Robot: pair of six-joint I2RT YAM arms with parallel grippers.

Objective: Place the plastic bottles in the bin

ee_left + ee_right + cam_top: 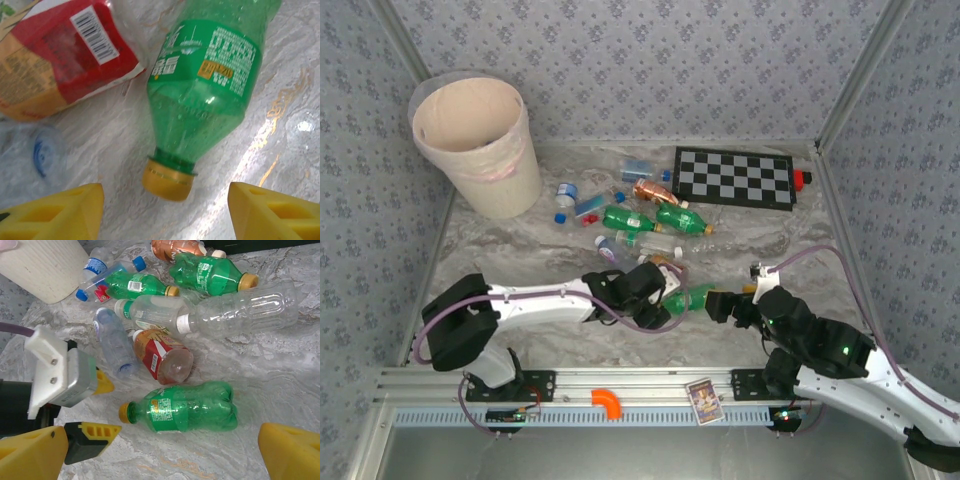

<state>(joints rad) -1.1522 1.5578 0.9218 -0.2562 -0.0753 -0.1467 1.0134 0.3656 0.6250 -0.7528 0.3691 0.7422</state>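
Note:
A green bottle [185,407] with a yellow cap [167,180] lies on its side on the marble table. My left gripper [165,215] is open, its yellow fingertips [97,432] on either side of the cap without touching it. My right gripper [162,460] hangs open just to the right of the same bottle [692,298], holding nothing. A red-labelled bottle [162,357] lies beside the green one. More plastic bottles, green [630,218], clear [240,315] and blue-capped [567,193], are scattered toward the back. The beige bin [475,140] stands at the far left corner.
A black-and-white checkerboard [735,178] lies at the back right. Patterned walls close in the table on three sides. An orange part [607,402] and a small card [702,400] sit on the front rail between the arm bases.

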